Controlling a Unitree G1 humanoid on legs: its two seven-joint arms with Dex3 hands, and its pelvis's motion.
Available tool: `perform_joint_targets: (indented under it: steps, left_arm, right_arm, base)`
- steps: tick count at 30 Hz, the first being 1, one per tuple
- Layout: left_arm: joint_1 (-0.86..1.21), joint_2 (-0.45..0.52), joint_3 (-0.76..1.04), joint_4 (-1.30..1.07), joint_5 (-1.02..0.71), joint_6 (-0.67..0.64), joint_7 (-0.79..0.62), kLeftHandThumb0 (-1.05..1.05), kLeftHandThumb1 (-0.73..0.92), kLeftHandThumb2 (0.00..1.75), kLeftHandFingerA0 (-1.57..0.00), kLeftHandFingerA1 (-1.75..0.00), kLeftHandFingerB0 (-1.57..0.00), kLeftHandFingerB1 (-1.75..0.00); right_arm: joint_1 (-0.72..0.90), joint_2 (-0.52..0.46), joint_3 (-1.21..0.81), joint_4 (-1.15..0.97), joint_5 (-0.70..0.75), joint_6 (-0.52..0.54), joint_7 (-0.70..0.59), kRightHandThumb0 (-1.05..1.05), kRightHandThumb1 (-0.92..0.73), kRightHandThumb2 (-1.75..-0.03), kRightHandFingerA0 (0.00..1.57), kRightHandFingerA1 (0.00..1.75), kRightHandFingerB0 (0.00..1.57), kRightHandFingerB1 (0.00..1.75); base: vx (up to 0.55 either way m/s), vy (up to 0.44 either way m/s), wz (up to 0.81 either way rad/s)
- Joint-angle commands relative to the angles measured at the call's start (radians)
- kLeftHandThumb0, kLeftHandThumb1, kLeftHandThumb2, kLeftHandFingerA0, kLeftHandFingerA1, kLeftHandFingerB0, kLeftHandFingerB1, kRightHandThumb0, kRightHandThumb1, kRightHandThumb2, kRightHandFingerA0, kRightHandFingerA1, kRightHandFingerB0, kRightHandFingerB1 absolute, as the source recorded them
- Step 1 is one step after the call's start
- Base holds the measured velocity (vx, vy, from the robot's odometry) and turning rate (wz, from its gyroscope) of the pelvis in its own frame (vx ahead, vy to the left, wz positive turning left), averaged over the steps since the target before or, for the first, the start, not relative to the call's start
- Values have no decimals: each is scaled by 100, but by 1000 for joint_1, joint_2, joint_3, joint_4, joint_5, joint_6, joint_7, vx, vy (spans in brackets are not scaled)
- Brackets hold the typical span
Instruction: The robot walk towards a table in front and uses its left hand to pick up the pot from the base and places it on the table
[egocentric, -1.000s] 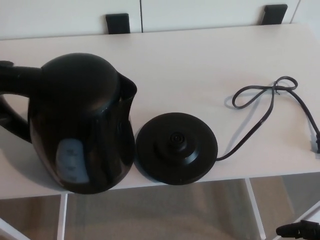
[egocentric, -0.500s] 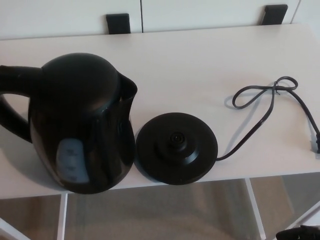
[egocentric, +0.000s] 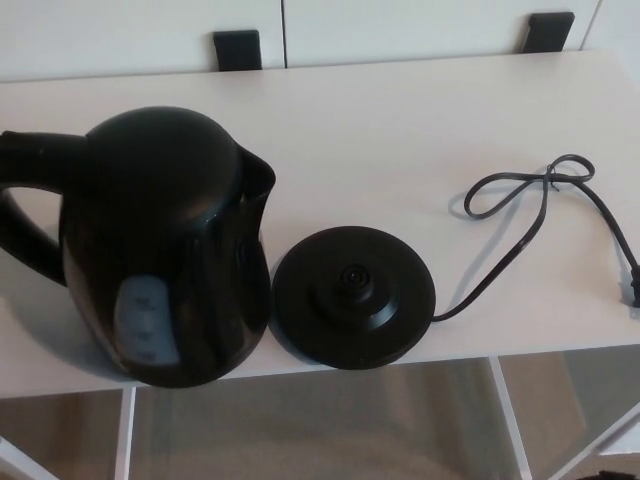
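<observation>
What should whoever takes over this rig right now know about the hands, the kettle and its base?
Left hand: not in view. Right hand: not in view.
The black plastic kettle pot stands upright on the white table near its front edge, left of the round black base. The base is bare, and its black cord trails right.
Done: pot off the base and apparently set down.
Left: confirm the handle is released; no hand shows on its visible part.
</observation>
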Motion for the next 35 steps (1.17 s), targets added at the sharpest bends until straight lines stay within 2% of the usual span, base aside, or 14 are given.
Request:
perform_joint_targets:
  steps: [1,8,9,13,14,16,17,19,21,22,24,28,30,35]
  left_arm:
    - [276,-264,127,16,-66,-113,158,-46,32,71,0,-21,0,-20]
    - [369,-457,114,118,-21,-156,299,-48,48,57,-8,-30,-5,-21]
    - [376,-484,75,135,21,-172,335,-48,36,74,-1,-42,-2,-27]
    - [373,-520,-31,158,89,-226,349,-50,49,57,-8,-30,-6,-21]
    - [371,-536,-75,132,108,-216,347,-52,36,73,-2,-30,-4,-25]
    - [369,-553,-130,107,121,-216,362,-52,36,73,-2,-31,-4,-25]
    - [370,-556,-148,102,123,-215,366,-53,37,74,-2,-29,-4,-23]
    - [363,-567,-189,91,132,-212,372,-59,40,77,-3,-26,-4,-17]
    - [333,-597,-254,78,160,-189,400,-62,40,77,-5,-25,-6,-15]
    - [322,-607,-279,75,167,-181,414,-61,41,78,-3,-25,-3,-16]
    - [306,-633,-318,75,179,-179,444,-57,40,77,-2,-28,-2,-19]
    - [307,-650,-378,63,203,-202,482,-57,56,58,-5,-25,-2,-20]
    - [298,-668,-402,73,200,-201,495,-58,55,56,-4,-25,-1,-21]
    - [284,-701,-422,58,171,-178,485,-59,41,78,-1,-23,-2,-19]
  right_arm:
    - [50,13,-29,19,14,-49,-62,-70,-44,-63,63,87,52,70]
    - [78,28,-64,56,25,-72,-116,-80,-34,-89,50,88,45,74]
    - [81,27,-62,49,17,-66,-132,-81,-52,-61,40,95,36,76]
    - [75,19,-48,56,-12,-59,-161,-86,-59,-61,25,90,22,74]
    - [75,20,-45,63,-16,-66,-170,-86,-45,-100,29,80,19,69]
    - [78,24,-43,70,-16,-71,-173,-86,-45,-101,29,80,16,69]
    - [79,26,-42,77,-15,-75,-175,-92,-62,-59,17,95,14,81]
    - [77,29,-41,91,-18,-82,-180,-94,-45,-94,24,83,15,72]
    - [75,30,-41,105,-17,-84,-180,-94,-63,-60,14,98,7,82]
    - [73,30,-43,111,-14,-85,-176,-93,-45,-95,21,80,12,70]
    - [69,29,-41,120,-16,-89,-174,-93,-45,-95,22,80,13,70]
    - [64,31,-37,135,-22,-93,-181,-92,-44,-94,22,80,13,70]
    - [63,30,-31,138,-28,-93,-183,-92,-61,-59,16,94,8,77]
    - [58,32,-24,131,-32,-95,-186,-90,-61,-59,16,96,9,78]
  base:
    - [0,0,0]
    - [0,0,0]
    - [0,0,0]
    - [0,0,0]
    - [0,0,0]
    - [0,0,0]
    - [0,0,0]
    - [0,0,0]
    - [0,0,0]
    - [0,0,0]
    - [0,0,0]
    - [0,0,0]
    - [0,0,0]
    - [0,0,0]
